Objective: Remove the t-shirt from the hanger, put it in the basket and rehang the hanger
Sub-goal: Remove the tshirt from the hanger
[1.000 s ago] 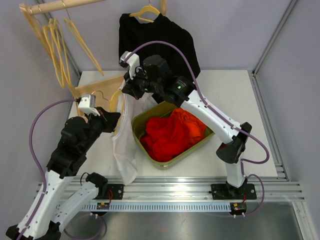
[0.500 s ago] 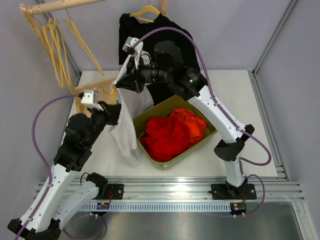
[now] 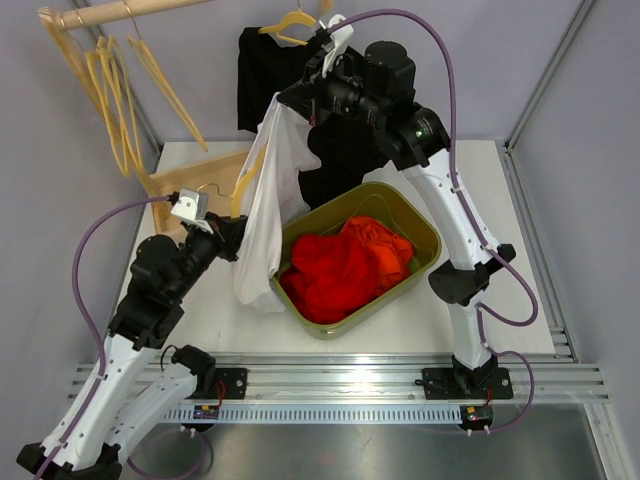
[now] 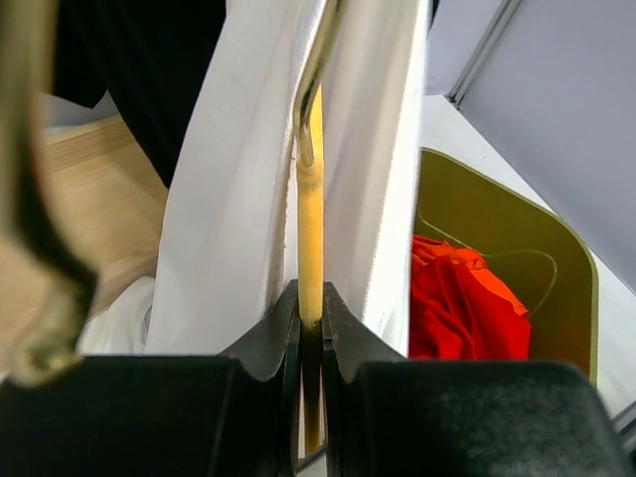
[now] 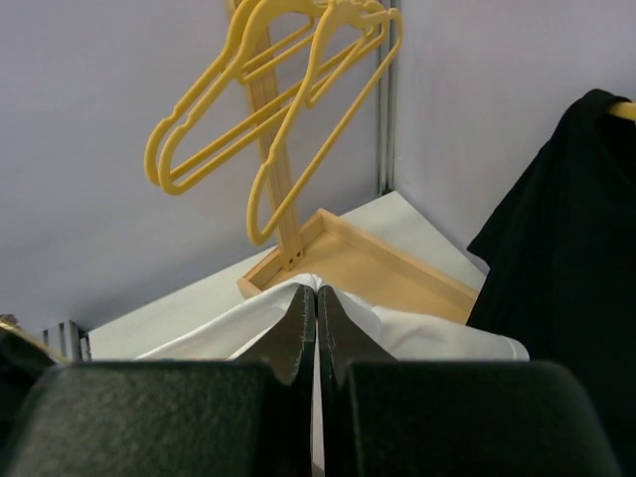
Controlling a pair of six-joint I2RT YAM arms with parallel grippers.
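Jaws of the left gripper (image 4: 310, 298) pinch the yellow hanger (image 4: 310, 224) just left of the green bin (image 3: 385, 197). The right gripper (image 5: 316, 298), clamped on the white t-shirt (image 3: 265, 215), holds it high behind the bin's left corner, cloth draping down that side.

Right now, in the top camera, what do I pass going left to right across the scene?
From the left: empty yellow hangers → wooden tray → white t-shirt → olive bin holding red cloth.
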